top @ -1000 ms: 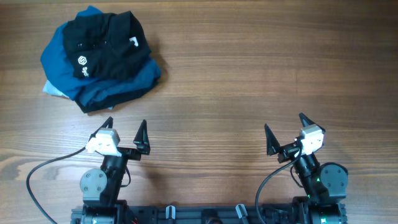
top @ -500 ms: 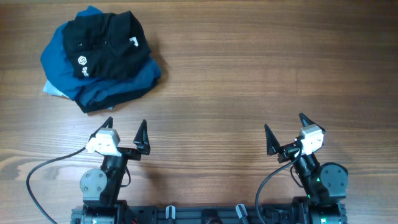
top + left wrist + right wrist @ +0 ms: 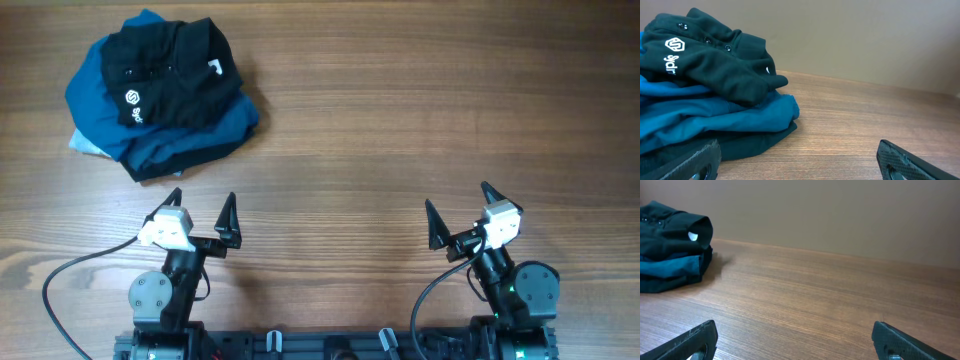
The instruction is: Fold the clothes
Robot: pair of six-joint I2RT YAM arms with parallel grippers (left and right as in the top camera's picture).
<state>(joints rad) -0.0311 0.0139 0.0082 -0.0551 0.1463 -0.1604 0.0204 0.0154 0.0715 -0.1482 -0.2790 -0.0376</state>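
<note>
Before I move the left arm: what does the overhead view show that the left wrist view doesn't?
Overhead only: the right gripper, open, and a pale cloth edge under the pile's left side. Left wrist only: the wall behind the table. Both: the black shirt with its white logo atop the blue bundle, and the open left gripper, short of the pile.

We see a wooden surface of warm brown boards, its grain running left to right across the whole overhead view, evenly lit with only soft shadows. From the two wrist views we see it reach back to a plain beige wall, matte and uniform in tone, which meets the far edge in a straight line.
</note>
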